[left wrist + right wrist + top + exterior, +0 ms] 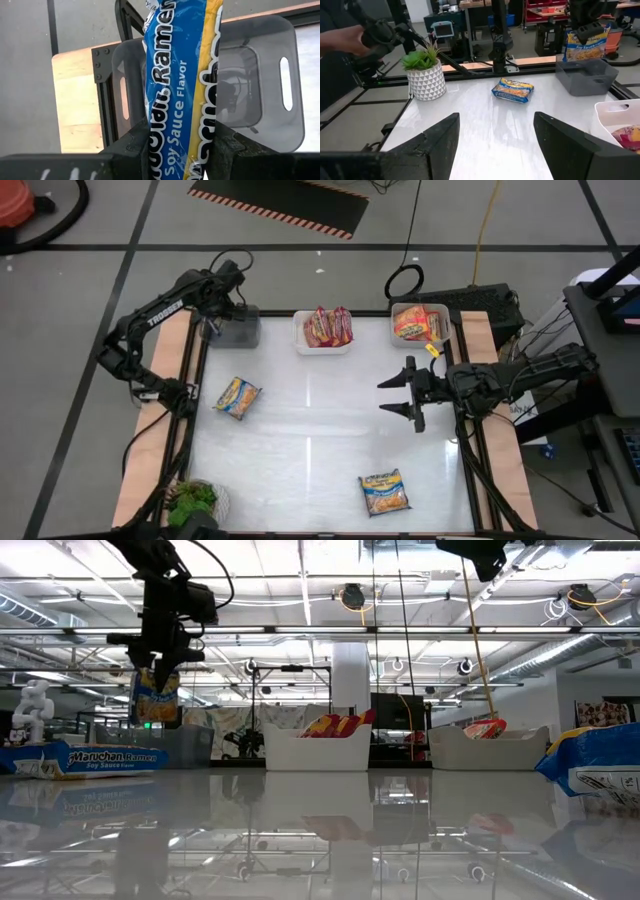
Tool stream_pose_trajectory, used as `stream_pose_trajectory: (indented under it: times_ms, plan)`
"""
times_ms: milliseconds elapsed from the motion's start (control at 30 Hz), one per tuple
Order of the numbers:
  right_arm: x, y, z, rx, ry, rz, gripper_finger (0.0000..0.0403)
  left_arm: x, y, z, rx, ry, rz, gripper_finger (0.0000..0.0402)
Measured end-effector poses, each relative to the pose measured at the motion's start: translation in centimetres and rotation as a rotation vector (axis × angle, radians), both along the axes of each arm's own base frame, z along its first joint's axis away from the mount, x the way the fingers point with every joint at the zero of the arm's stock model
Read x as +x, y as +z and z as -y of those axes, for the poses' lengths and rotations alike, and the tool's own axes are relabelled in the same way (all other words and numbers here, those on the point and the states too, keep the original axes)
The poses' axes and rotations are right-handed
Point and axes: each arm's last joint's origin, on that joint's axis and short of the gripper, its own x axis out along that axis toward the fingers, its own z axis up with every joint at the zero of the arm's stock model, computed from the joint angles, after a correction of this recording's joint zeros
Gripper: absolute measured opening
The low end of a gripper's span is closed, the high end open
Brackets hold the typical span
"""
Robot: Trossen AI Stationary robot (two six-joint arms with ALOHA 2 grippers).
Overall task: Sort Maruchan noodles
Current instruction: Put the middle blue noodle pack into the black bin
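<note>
**Operator A:** We are holding a blue-and-yellow crinkly plastic ramen packet (182, 95) in the left gripper (180, 150), fingers clamped against its two flat faces. The packet is hanging with its long axis roughly horizontal, below the jaws.

**Operator B:** Where are we holding it relative to the drop point?

**Operator A:** We are hovering over the smoky grey translucent plastic bin (238, 330) at the table's far left corner. In the left wrist view the bin's open mouth is lying straight past the packet's lower edge, so we are judging that the release needs a vertical path only; the packet looks off-centre, towards the bin's left wall.

**Operator B:** And the right gripper (405, 394)?

**Operator A:** We are keeping it partly open and empty, above the table near the right edge, well apart from any packet.

**Operator B:** What are we leaving for later?

**Operator A:** We are seeing two more blue-and-yellow packets flat on the table: one (237, 396) near the left edge, closer to the left arm, and one (385, 492) near the front edge, closer to the right arm. Red packets (328, 326) are sitting in the white rectangular bin (322, 346) at the far edge's middle, and orange-yellow packets (416, 323) in the second white bin (397, 312) towards the far right corner.
</note>
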Motion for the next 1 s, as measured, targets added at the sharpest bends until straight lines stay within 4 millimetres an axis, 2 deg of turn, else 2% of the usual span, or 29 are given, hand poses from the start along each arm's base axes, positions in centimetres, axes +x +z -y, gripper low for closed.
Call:
stream_pose_trajectory:
  times_ms: [267,633,1000]
  plan:
    - [0.0,0.0,0.0,0.006,-0.002,0.000,0.0249,0.4,-0.3,0.2,0.022,0.019,-0.003,0.0129]
    - [0.0,0.0,0.0,0.031,-0.005,-0.001,0.0249,-0.7,-4.9,0.9,-0.067,0.001,-0.074,0.0129]
    - [0.0,0.0,0.0,0.008,-0.001,0.001,0.0249,-0.5,-5.0,0.9,-0.040,0.012,-0.072,0.0129]
